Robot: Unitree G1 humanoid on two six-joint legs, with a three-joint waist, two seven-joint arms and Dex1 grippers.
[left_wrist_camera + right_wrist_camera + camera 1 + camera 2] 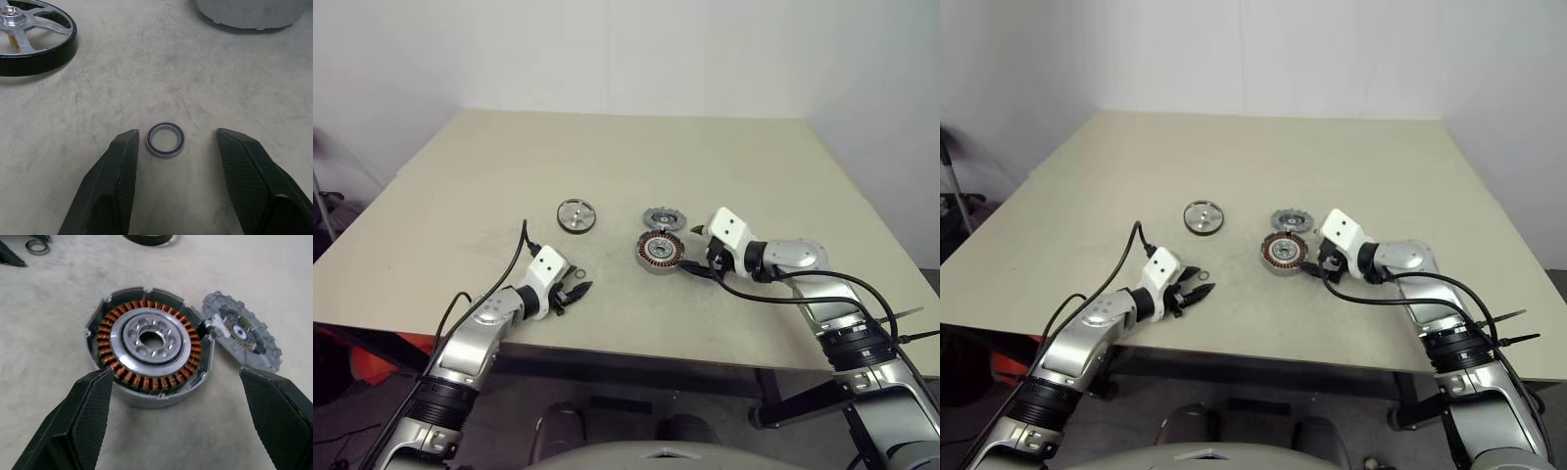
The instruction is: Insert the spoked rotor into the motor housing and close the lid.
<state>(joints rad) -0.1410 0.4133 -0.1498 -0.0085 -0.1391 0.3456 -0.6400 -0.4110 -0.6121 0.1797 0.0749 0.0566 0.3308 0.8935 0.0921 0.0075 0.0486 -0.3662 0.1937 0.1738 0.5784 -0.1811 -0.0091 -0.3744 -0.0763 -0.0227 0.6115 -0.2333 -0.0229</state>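
**Bench inventory: motor parts and both grippers, near to far**

Item 1. Left gripper [576, 291], lower left of the left eye view, near the front edge of the table [607, 147]. Its two black fingers [112, 186] stand apart with nothing between the pads. In the left wrist view a small ring [166, 140], thin, dark inside with a pale rim, lies flat on the table just ahead of the fingertips, in line with the gap and touching neither finger.

Item 2. Right gripper [697, 266], right of centre in the left eye view, pointing toward the picture's left. Jaws spread wide, holding nothing. In the right wrist view the fingertips [93, 401] flank the near side of the motor housing without touching it.

Item 3. Motor housing [660, 252], centre of the left eye view, just left of the right gripper. Sits flat and open-topped: silver wall, copper-coloured windings in a ring, grey centre hub with small holes.

Item 4. Lid, just behind the housing toward the upper part of the frame. Grey, notched edge, pale hub. In the right wrist view its edge is right beside the housing wall; contact cannot be told.

Item 5. Spoked rotor, upper left of the housing and well apart from it. Shiny silver disc, lying flat on the table.
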